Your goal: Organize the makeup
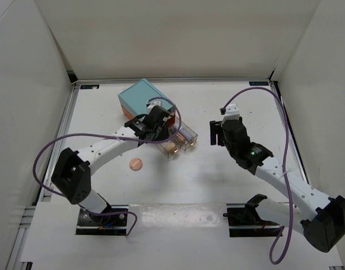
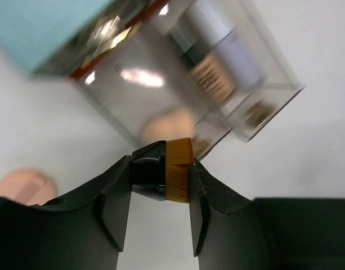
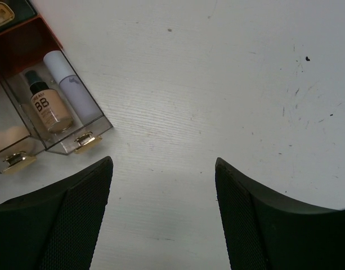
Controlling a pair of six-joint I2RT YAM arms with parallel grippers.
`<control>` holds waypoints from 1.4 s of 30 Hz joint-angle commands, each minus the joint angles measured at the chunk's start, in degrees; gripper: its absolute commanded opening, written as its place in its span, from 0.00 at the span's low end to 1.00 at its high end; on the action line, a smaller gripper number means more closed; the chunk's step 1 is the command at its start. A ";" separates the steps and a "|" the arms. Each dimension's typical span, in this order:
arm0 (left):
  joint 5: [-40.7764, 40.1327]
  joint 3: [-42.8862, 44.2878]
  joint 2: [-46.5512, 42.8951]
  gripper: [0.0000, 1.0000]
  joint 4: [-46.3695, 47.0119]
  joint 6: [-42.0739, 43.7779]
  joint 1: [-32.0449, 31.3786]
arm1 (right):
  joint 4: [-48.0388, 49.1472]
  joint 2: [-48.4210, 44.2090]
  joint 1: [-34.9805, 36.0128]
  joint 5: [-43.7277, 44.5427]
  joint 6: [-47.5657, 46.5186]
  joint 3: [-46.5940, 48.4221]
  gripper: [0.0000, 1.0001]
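My left gripper (image 2: 161, 169) is shut on a short black makeup brush (image 2: 164, 174) with orange-brown bristles. It holds the brush above the left of two clear drawers (image 2: 161, 84) pulled out of the teal box (image 1: 141, 98). One drawer holds a foundation bottle (image 3: 48, 109) and a white tube (image 3: 71, 87). The other holds a beige sponge (image 2: 169, 124). A peach round puff (image 1: 136, 163) lies on the table near the left arm. My right gripper (image 3: 162, 163) is open over bare table, to the right of the drawers, with nothing between its fingers.
White walls enclose the table (image 1: 217, 180) on three sides. The teal box stands at the back, left of centre, with its drawers (image 1: 180, 140) reaching toward the middle. Purple cables loop over both arms.
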 commanded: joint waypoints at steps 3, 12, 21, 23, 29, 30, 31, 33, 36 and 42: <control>-1.31 9.38 9.80 0.39 0.30 2.63 1.70 | -0.39 -1.90 -1.67 2.40 -0.66 -0.63 0.76; -1.48 12.83 9.65 0.73 -3.23 2.89 2.14 | -1.10 -4.71 -3.44 2.41 -0.66 -1.51 0.77; -1.64 4.67 -3.87 0.98 -6.74 2.21 2.40 | -0.39 -4.37 -3.61 0.65 0.04 -2.39 0.77; -1.74 -0.52 -6.17 0.98 -9.89 -1.22 3.63 | -0.04 -4.19 -3.61 -0.05 -0.13 -2.65 0.77; -2.89 -13.62 -11.98 0.98 -13.42 -11.78 8.37 | 0.31 -2.61 -3.79 -1.81 -0.31 -2.39 0.77; -3.32 -14.94 -12.33 0.98 -13.77 -14.14 9.25 | 0.31 -2.26 -3.79 -2.16 -0.31 -2.21 0.77; -3.15 -17.30 -12.77 0.98 -13.78 -14.77 10.82 | 0.31 -1.73 -3.79 -2.51 -0.14 -1.86 0.77; -3.94 -19.60 -13.21 0.98 -13.16 -17.75 12.33 | 0.31 -1.38 -3.79 -3.21 0.39 -1.86 0.77; -3.15 -23.11 -14.09 0.87 -9.22 -19.52 14.35 | 0.31 -0.50 -3.79 -3.92 1.44 -1.68 0.77; -2.10 -26.37 -12.34 0.68 -5.69 -19.08 17.70 | -0.74 -1.72 -3.70 -3.22 1.45 -1.51 0.77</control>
